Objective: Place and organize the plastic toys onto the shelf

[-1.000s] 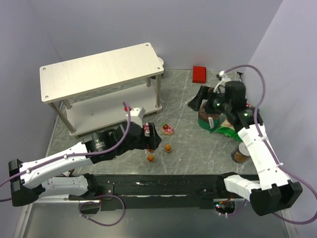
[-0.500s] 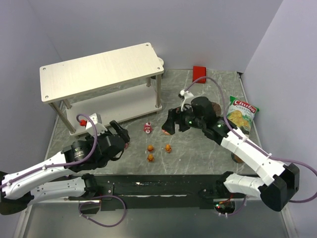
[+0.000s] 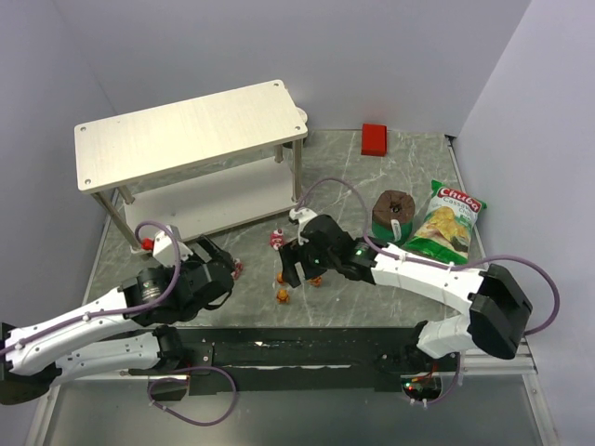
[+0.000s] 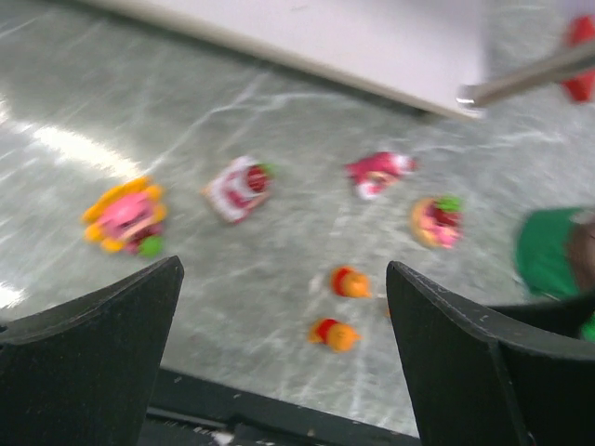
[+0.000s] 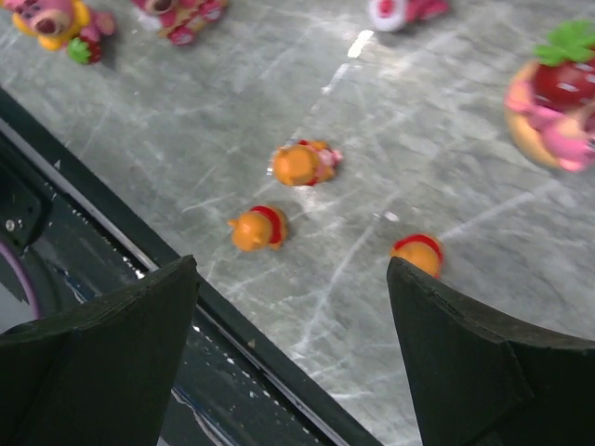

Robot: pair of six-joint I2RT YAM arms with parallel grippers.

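The plastic toys lie scattered on the grey table in front of the shelf [image 3: 191, 139]. In the left wrist view I see the flower-faced toy [image 4: 124, 216], three pink-red strawberry bears [image 4: 239, 187] [image 4: 379, 173] [image 4: 437, 221] and two small orange bears [image 4: 350, 282] [image 4: 333, 333]. The right wrist view shows three orange bears [image 5: 302, 163] [image 5: 258, 228] [image 5: 417, 253] and several pink strawberry toys [image 5: 558, 102]. My left gripper [image 3: 223, 262] [image 4: 284, 274] is open and empty, left of the toys. Above the orange bears hovers my right gripper [image 3: 293, 268] [image 5: 293, 265], open and empty.
A brown-and-green cylinder [image 3: 391, 214] and a green chips bag [image 3: 446, 221] sit at the right. A red block [image 3: 374, 137] lies at the back. A black rail [image 3: 307, 348] runs along the near edge, just below the orange bears.
My right arm has swung left from the cylinder and chips bag to over the orange bears. The left arm has drawn back to the left, away from the toys.
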